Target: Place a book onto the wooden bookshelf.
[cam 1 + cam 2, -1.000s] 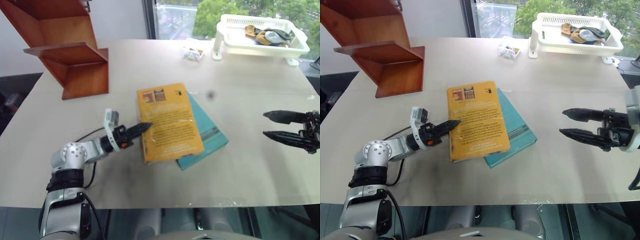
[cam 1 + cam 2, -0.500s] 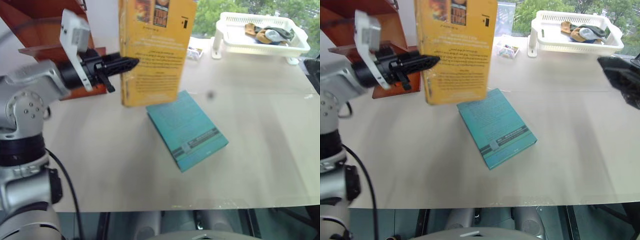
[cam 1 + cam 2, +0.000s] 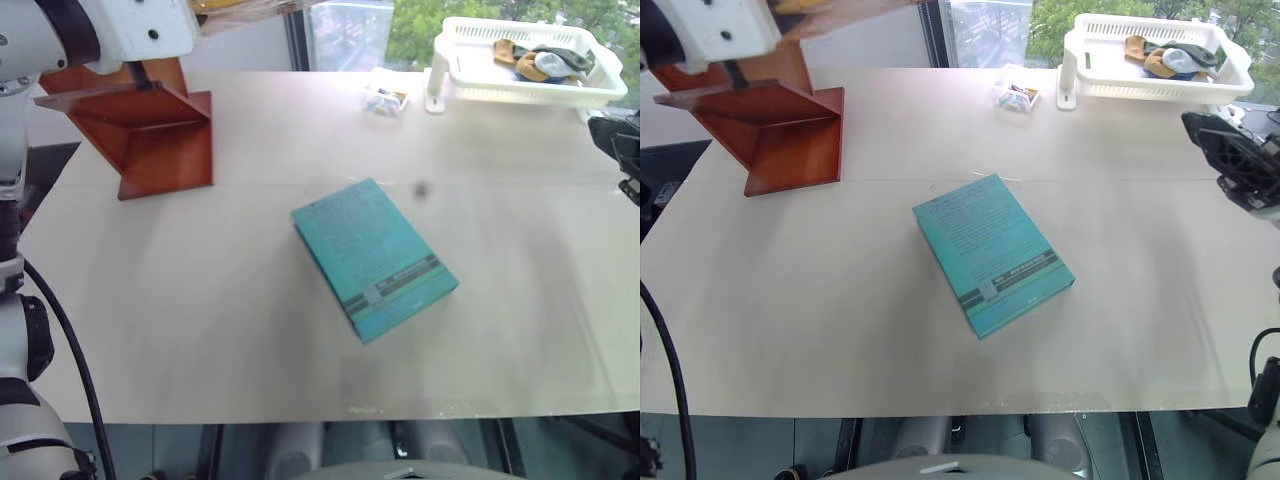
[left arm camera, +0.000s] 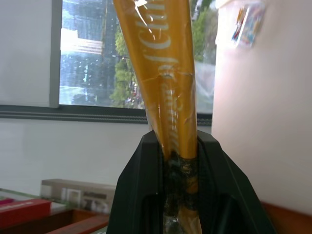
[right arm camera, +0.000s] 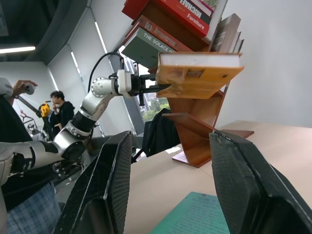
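Observation:
The orange-yellow book hangs level in the air in front of the wooden bookshelf, just below the books on its upper tiers. My left gripper is shut on it, with the yellow spine and its lettering running up between the two black fingers. In the head views a blurred edge of the book shows at the top, above the shelf's bottom tier. My right gripper is open at the table's right edge with nothing between its fingers.
A thin teal book lies mid-table. At the far right stands a white basket with several items, and a small packet lies beside it. The shelf's upper tiers hold several books. People stand in the background.
My left arm has lifted the orange-yellow book higher, nearly out of the top of the head views, and rolled it from upright to flat. My right gripper has edged up and away.

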Robot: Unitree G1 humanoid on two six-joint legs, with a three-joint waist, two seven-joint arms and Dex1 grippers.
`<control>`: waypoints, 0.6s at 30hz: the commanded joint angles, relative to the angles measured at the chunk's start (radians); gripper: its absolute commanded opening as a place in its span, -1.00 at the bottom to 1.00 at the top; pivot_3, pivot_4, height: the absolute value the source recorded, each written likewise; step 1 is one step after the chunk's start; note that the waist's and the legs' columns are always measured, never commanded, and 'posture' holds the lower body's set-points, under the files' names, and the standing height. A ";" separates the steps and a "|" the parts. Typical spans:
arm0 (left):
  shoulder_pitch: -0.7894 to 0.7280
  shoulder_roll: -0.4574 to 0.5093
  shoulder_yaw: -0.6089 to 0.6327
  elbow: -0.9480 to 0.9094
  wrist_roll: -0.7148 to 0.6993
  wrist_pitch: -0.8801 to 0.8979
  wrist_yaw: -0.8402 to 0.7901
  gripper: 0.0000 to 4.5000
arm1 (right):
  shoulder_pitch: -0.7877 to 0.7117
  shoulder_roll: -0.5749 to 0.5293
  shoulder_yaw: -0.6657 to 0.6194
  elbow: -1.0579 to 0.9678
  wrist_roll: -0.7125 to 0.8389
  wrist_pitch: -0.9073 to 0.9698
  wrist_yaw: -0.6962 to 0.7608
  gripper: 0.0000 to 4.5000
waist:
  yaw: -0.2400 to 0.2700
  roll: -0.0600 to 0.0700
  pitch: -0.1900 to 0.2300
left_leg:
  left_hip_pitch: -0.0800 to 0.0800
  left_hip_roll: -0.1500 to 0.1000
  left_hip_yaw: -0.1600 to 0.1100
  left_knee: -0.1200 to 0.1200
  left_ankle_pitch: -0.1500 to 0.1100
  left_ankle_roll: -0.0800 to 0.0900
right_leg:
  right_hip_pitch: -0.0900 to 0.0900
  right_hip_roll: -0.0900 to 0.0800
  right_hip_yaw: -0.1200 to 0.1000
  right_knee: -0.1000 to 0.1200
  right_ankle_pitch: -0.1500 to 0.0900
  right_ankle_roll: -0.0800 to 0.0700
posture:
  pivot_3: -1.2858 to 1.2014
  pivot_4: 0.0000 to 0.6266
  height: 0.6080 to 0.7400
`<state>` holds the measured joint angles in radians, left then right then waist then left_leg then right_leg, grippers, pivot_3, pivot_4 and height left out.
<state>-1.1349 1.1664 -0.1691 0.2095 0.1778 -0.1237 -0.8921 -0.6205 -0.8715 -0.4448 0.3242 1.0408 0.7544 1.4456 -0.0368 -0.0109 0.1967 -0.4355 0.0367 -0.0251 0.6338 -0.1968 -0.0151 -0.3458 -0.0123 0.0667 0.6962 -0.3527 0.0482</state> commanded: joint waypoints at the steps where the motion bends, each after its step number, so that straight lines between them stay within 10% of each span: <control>1: -0.041 0.076 0.002 0.092 0.099 -0.118 -0.037 -0.84 | -0.025 -0.002 -0.027 -0.004 -0.002 -0.023 0.027 0.13 | -0.004 0.001 0.000 | 0.000 0.000 0.000 0.000 0.000 0.000 | 0.000 0.000 0.000 0.000 0.000 0.000 | 0.03 -0.52 1.00; 18: -0.178 0.062 -0.076 0.696 0.296 -0.284 -0.016 -0.84 | -0.050 -0.006 -0.051 0.044 -0.035 -0.073 0.036 0.13 | -0.004 0.001 0.001 | 0.000 0.000 0.000 0.001 0.000 0.001 | 0.000 0.000 -0.001 0.002 0.000 0.000 | 0.03 -0.52 1.00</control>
<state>-1.2924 1.2125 -0.2416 0.8702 0.4469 -0.3901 -0.9168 -0.6558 -0.8574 -0.4534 0.3739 0.9992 0.6953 1.4660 -0.0408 -0.0100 0.1973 -0.4355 0.0368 -0.0254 0.6350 -0.1971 -0.0146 -0.3462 -0.0124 0.0660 0.6984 -0.3527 0.0483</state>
